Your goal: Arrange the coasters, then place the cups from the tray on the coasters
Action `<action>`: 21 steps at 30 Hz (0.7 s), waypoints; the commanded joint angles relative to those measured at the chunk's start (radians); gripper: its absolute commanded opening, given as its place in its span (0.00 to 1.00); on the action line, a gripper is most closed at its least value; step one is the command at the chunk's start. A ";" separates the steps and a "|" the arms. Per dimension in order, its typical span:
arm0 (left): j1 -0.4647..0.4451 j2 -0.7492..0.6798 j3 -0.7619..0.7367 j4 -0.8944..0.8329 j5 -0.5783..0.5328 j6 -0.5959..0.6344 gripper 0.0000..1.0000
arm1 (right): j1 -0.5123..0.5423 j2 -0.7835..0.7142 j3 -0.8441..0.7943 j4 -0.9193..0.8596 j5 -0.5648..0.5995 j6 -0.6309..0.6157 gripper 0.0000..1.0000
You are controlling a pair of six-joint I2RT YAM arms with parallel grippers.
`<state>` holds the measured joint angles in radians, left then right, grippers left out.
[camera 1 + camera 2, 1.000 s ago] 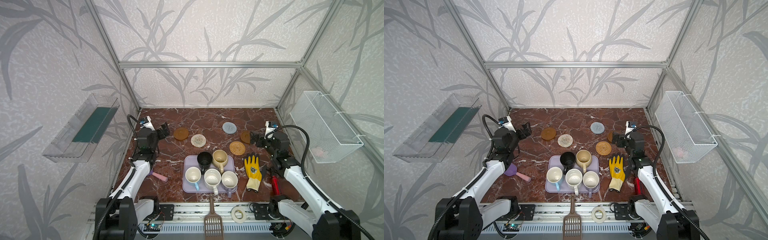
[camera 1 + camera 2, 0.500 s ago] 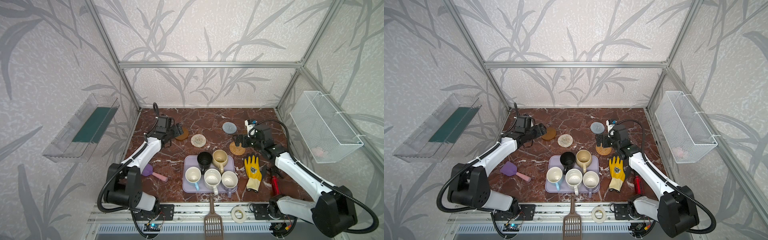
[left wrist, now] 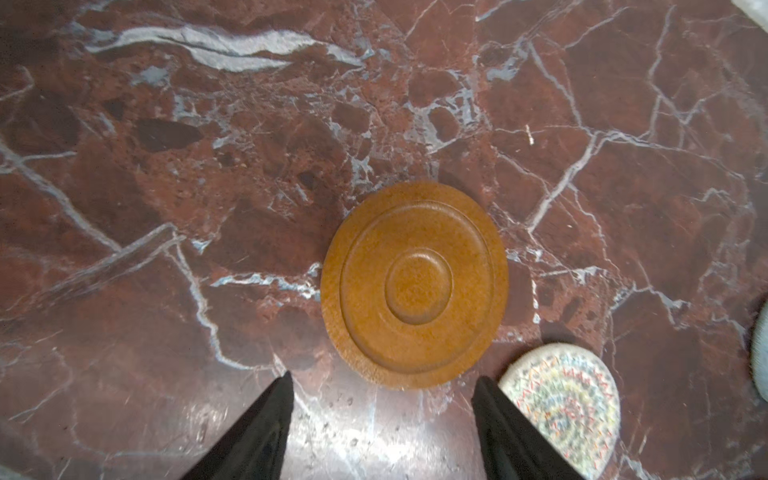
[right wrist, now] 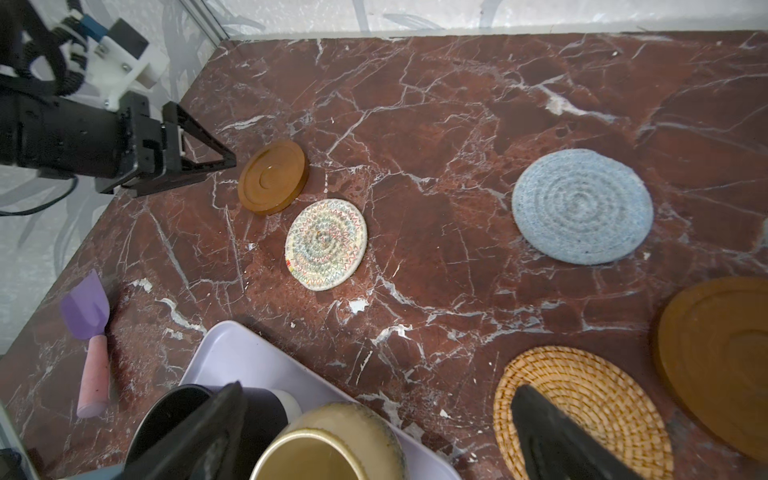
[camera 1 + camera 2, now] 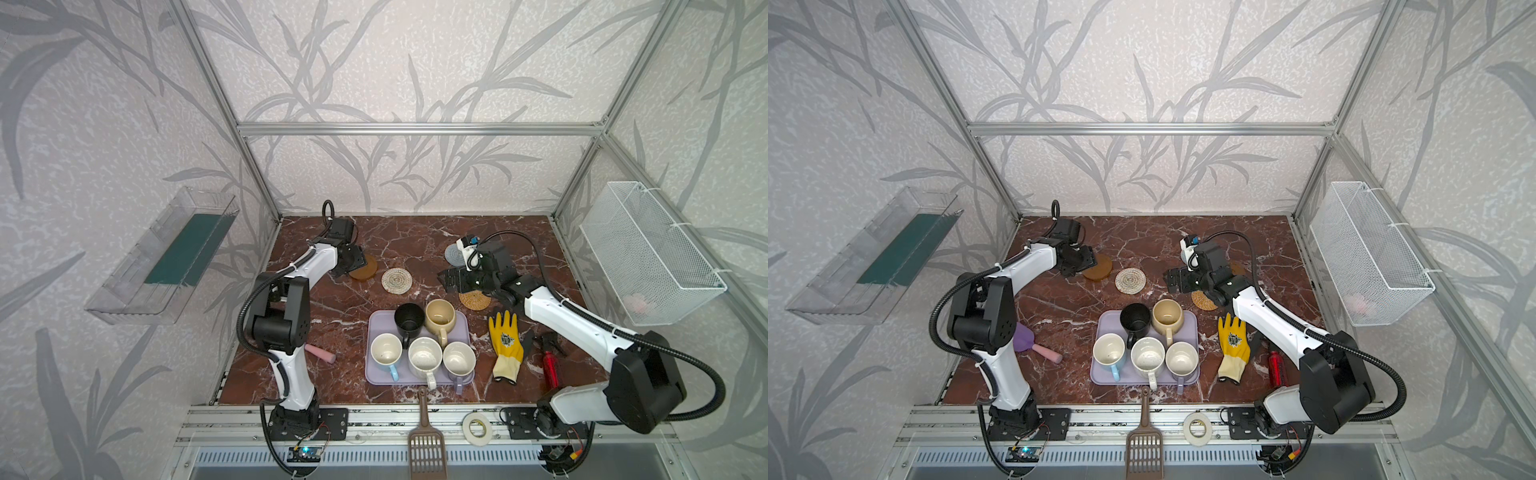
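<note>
Black left fingers (image 3: 253,436) stand apart, empty, just short of an amber coaster (image 3: 414,284) near the table's (image 3: 166,208) left edge. Right fingers (image 4: 552,436) gape, empty, above the table left of the rattan coaster (image 4: 590,386). Likely step: arranging coasters; next, straddle and pinch the amber rim. Cups (image 5: 424,357) sit on the tray (image 4: 232,353).

The tray (image 5: 379,323) is lying at the front centre of the table (image 5: 415,241) and is holding five cups (image 5: 424,357), two behind and three in front. Five coasters (image 5: 397,280) are lying spread behind the tray. The glove (image 5: 505,345) is lying right of the tray, and the scoop (image 5: 1036,348) is lying to its left.
</note>
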<state>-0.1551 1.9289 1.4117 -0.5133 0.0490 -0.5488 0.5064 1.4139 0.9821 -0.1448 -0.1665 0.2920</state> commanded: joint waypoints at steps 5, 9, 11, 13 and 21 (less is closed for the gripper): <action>0.004 0.106 0.113 -0.137 -0.086 0.013 0.64 | 0.033 0.017 0.043 0.030 -0.033 0.012 0.99; -0.006 0.144 0.138 -0.142 -0.111 0.020 0.63 | 0.032 0.016 0.031 0.042 -0.027 0.013 0.99; -0.005 0.165 0.143 -0.130 -0.111 0.020 0.61 | 0.033 0.015 0.029 0.041 -0.027 0.008 0.99; -0.004 0.189 0.168 -0.142 -0.098 0.023 0.60 | 0.034 0.013 0.023 0.045 -0.024 0.006 0.99; -0.020 0.206 0.182 -0.187 -0.136 0.023 0.52 | 0.035 -0.002 0.018 0.035 -0.018 0.005 0.99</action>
<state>-0.1619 2.1372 1.5822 -0.6369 -0.0387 -0.5285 0.5365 1.4261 0.9867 -0.1173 -0.1844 0.2989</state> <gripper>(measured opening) 0.521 0.990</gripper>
